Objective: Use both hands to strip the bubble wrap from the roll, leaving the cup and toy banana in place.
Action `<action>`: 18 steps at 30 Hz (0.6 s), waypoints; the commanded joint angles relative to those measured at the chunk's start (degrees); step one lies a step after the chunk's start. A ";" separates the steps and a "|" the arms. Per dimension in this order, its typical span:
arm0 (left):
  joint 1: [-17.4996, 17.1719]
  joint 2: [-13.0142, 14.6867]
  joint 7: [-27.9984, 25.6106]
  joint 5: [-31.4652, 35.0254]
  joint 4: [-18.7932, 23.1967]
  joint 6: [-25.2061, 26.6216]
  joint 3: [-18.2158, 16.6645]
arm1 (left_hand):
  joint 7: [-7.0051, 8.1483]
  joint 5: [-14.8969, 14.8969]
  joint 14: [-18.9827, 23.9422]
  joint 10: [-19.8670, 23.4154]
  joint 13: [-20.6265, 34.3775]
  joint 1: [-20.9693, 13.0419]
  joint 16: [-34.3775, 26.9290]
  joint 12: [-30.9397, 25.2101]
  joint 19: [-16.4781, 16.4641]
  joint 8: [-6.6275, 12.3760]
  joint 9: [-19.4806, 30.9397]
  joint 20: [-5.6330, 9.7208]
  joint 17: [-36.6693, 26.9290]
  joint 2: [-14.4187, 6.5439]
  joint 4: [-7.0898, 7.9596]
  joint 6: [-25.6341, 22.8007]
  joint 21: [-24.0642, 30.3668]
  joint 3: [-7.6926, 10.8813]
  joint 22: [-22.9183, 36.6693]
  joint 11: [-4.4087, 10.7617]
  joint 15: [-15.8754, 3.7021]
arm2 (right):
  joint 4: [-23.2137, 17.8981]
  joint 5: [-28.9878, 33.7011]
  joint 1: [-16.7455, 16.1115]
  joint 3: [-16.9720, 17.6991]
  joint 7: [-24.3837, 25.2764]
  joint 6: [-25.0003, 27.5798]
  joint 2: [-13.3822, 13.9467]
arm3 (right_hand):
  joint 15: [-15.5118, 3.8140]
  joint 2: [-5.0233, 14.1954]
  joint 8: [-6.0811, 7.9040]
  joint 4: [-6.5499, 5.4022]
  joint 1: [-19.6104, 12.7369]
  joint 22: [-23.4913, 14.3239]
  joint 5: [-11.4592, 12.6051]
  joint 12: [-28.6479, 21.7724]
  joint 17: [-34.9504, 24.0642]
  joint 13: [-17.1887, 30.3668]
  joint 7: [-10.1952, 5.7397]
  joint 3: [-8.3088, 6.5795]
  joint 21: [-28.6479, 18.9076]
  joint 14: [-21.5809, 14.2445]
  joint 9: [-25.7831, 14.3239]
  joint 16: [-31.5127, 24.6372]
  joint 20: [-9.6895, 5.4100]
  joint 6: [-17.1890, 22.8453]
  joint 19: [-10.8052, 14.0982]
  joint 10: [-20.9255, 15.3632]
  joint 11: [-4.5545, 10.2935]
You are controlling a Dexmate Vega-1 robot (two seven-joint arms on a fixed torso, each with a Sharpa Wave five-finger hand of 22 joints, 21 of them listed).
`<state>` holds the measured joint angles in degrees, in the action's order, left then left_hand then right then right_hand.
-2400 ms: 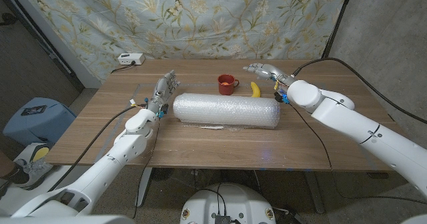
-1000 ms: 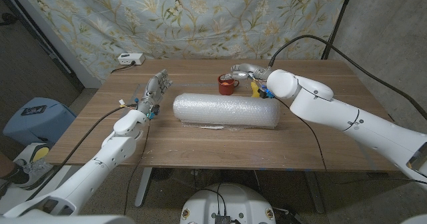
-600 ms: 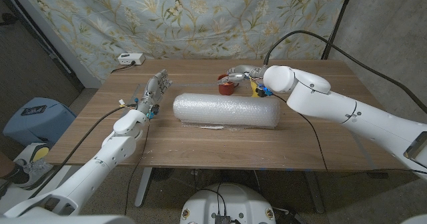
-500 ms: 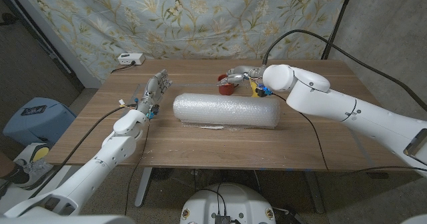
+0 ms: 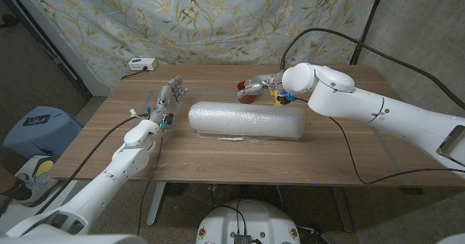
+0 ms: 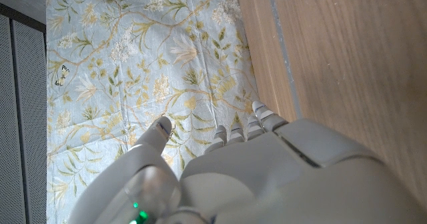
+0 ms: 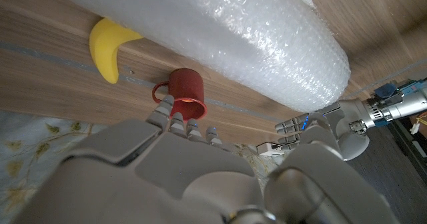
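Observation:
The bubble wrap roll (image 5: 245, 120) lies lengthwise across the middle of the table (image 5: 218, 160). Behind it stands the red cup (image 5: 248, 96), partly covered by my right hand (image 5: 256, 82), which hovers over it with fingers spread and holds nothing. The yellow toy banana (image 5: 277, 99) peeks out beside my right wrist. In the right wrist view the roll (image 7: 220, 37), banana (image 7: 110, 51) and cup (image 7: 187, 91) show past my right hand (image 7: 167, 164). My left hand (image 5: 168, 99) stands open just off the roll's left end, apart from it. The left wrist view shows my left hand (image 6: 233, 171).
A white power box (image 5: 142, 64) sits at the table's back left corner. A floral cloth (image 5: 218, 19) hangs behind the table. A blue bin (image 5: 40, 128) stands on the floor to the left. A white strip (image 5: 232, 138) lies by the roll's front.
My right arm has swung left along the far side of the roll, carrying its hand from near the banana to over the cup. The left hand has shifted slightly left and the roll has stayed put.

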<state>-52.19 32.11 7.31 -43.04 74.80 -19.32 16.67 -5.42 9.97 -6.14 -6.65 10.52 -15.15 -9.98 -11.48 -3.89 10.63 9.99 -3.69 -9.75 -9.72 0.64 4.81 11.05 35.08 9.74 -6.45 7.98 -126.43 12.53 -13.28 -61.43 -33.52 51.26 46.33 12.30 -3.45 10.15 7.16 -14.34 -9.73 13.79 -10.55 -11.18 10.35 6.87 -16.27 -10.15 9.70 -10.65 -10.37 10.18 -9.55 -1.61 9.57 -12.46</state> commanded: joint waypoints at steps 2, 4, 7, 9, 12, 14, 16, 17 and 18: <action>0.88 -1.15 1.68 -1.00 -2.13 -0.70 -0.03 | 0.02 0.35 0.20 0.55 0.33 -0.25 -0.29 -0.51 -0.43 0.09 0.34 -0.14 -0.06 0.02 -0.03 -0.46 0.28 0.40 0.30 -0.42 0.46 | 2.97 4.19 8.01 -7.83 -10.97 0.26 -2.27 | 0.00 -2.02 0.17 0.24 -0.18 -0.08 1.46 0.15 0.02 0.00 4.98 1.40 -0.21 7.04 0.07 -0.38 -0.35 -6.06 -1.83 7.42 -0.08; 0.99 -1.32 1.97 -1.18 -2.48 -0.76 -0.03 | 0.01 0.35 0.23 0.56 0.33 -0.25 -0.30 -0.51 -0.44 0.10 0.34 -0.14 -0.06 0.02 -0.03 -0.48 0.28 0.42 0.30 -0.44 0.41 | 3.71 5.38 9.45 -9.38 -12.96 -0.18 -2.75 | -0.03 -2.40 0.18 0.38 -0.42 -0.07 1.90 0.16 0.03 -0.01 5.01 1.72 -0.20 7.39 0.08 -0.35 -0.43 -6.50 -2.26 7.71 -0.08; 1.05 -1.43 2.12 -1.36 -2.67 -0.66 -0.04 | -0.02 0.35 0.26 0.69 0.33 -0.22 -0.31 -0.55 -0.44 0.10 0.35 -0.14 -0.07 0.00 0.01 -0.50 0.28 0.44 0.30 -0.42 0.43 | 4.97 6.71 11.30 -11.13 -16.07 -1.34 -3.34 | -0.06 -3.07 0.24 0.66 -0.94 -0.08 2.71 0.14 0.05 -0.01 5.03 2.28 -0.26 7.89 0.09 -0.34 -0.59 -7.13 -2.79 8.15 -0.06; 1.11 -1.50 2.16 -1.42 -2.80 -0.64 -0.04 | -0.05 0.35 0.31 0.72 0.33 -0.20 -0.32 -0.56 -0.44 0.10 0.35 -0.14 -0.07 0.02 0.01 -0.51 0.28 0.44 0.30 -0.42 0.40 | 5.64 7.59 12.29 -12.02 -18.03 -1.72 -3.72 | -0.08 -3.44 0.22 0.79 -1.26 -0.08 3.22 0.15 0.06 -0.02 5.03 2.61 -0.27 8.14 0.09 -0.35 -0.82 -7.61 -3.10 8.46 -0.06; 1.23 -1.64 2.16 -1.52 -3.02 -0.58 -0.06 | 0.01 0.34 0.34 0.74 0.34 -0.16 -0.33 -0.55 -0.45 0.09 0.35 -0.14 -0.08 0.04 0.05 -0.51 0.28 0.45 0.30 -0.45 0.42 | 6.37 8.50 12.94 -12.45 -19.84 -2.22 -4.15 | -0.11 -4.02 0.20 0.98 -1.82 -0.07 4.14 0.17 0.06 -0.02 5.03 3.21 -0.31 8.60 0.09 -0.36 -1.05 -8.40 -3.57 9.07 -0.06; 1.36 -1.76 2.13 -1.50 -3.23 -0.61 -0.05 | 0.02 0.34 0.37 0.79 0.34 -0.14 -0.34 -0.57 -0.45 0.10 0.35 -0.14 -0.08 0.05 0.05 -0.55 0.28 0.45 0.30 -0.41 0.42 | 6.72 8.84 12.89 -12.20 -20.31 -2.66 -4.38 | -0.11 -4.13 0.19 1.01 -1.96 -0.07 4.36 0.20 0.06 -0.02 5.03 3.34 -0.31 8.73 0.09 -0.36 -1.10 -8.59 -3.69 9.28 -0.06; 1.60 -1.91 2.34 -1.57 -3.58 -0.60 0.00 | 0.00 0.35 0.40 0.83 0.34 -0.14 -0.34 -0.58 -0.47 0.09 0.35 -0.14 -0.07 0.04 0.05 -0.54 0.28 0.47 0.30 -0.40 0.37 | 7.30 9.27 12.97 -12.11 -20.88 -3.21 -4.77 | -0.12 -4.19 0.19 1.03 -2.04 -0.08 4.50 0.22 0.06 -0.02 5.03 3.43 -0.32 8.80 0.09 -0.35 -1.14 -8.70 -3.76 9.42 -0.06; 1.73 -2.00 2.45 -1.58 -3.78 -0.64 0.04 | 0.01 0.35 0.43 0.88 0.34 -0.15 -0.34 -0.59 -0.45 0.09 0.35 -0.17 -0.07 0.05 0.04 -0.55 0.28 0.48 0.30 -0.48 0.39 | 7.58 9.63 13.04 -12.18 -21.17 -3.36 -4.98 | -0.12 -4.30 0.22 1.07 -2.19 -0.08 4.74 0.23 0.06 -0.01 5.03 3.57 -0.32 8.96 0.09 -0.34 -1.25 -8.82 -3.89 9.61 -0.06; 1.86 -2.11 2.48 -1.59 -3.95 -0.63 0.07 | 0.03 0.35 0.42 0.89 0.34 -0.14 -0.33 -0.60 -0.47 0.10 0.35 -0.14 -0.07 0.06 0.04 -0.56 0.28 0.48 0.30 -0.45 0.41 | 7.89 9.93 13.14 -12.23 -21.51 -3.52 -5.19 | -0.13 -4.35 0.24 1.08 -2.25 -0.08 4.83 0.24 0.06 -0.01 5.02 3.62 -0.32 9.02 0.09 -0.34 -1.28 -8.85 -3.93 9.70 -0.07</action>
<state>-51.13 30.76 9.12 -44.25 72.27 -19.83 16.63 -5.11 9.97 -6.11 -6.34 10.52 -15.15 -9.98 -11.48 -3.89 10.63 10.29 -3.69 -9.75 -9.72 0.80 4.50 11.05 35.24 9.74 -6.76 8.01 -121.55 19.07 -3.06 -71.32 -48.89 49.76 43.06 12.29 -7.17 10.15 8.22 -16.40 -9.73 18.16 -10.55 -10.92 10.17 6.86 -13.02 -10.15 9.69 -10.39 -10.38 9.00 -9.54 -5.19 9.57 -12.45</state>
